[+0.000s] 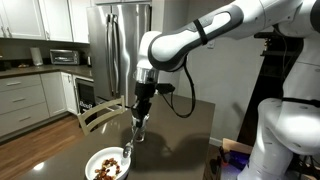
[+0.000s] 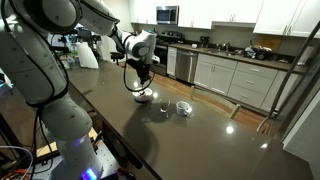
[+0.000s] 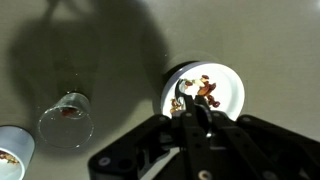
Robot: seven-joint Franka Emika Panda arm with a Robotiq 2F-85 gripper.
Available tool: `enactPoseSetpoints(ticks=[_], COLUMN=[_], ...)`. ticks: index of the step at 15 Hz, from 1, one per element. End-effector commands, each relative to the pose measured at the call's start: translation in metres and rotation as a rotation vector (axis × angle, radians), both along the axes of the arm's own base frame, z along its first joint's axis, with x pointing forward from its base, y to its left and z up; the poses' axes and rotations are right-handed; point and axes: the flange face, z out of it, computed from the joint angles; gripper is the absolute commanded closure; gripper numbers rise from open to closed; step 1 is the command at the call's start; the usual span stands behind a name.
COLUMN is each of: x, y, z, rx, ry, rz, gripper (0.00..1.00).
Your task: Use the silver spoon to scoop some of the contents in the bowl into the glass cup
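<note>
Gripper (image 1: 141, 117) is being held low over the bowl (image 3: 235, 96), its fingers clamped on the handle of the spoon (image 1: 131, 142). The spoon's tip is being held just above the rim, clear of the contents (image 3: 207, 92), brown and reddish chunks. Off to the side, the cup (image 3: 67, 122) is standing on the dark table (image 3: 120, 60), apart from the bowl, a few brown bits lying inside.

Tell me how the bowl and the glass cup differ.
The bowl is opaque white; the glass cup is clear. The bowl is clearly wider than the glass cup. The bowl holds a heap of brown-red pieces; the glass cup only a few. Both are round and stand upright on the table.
</note>
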Motion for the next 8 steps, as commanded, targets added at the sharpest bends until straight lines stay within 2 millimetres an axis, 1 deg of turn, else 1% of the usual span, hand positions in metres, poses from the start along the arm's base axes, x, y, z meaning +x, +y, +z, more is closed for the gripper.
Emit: enactPoseSetpoints(ticks=[1,3,8], x=[0.017,0.025,0.046], y=[0.006,0.007,0.011], z=[-0.012,-0.020,-0.034], rx=[-0.030,-0.032,-0.042], ry=[-0.004,0.000,-0.005], rz=[0.044,0.056,0.073], gripper=[0.96,0.96,0.96])
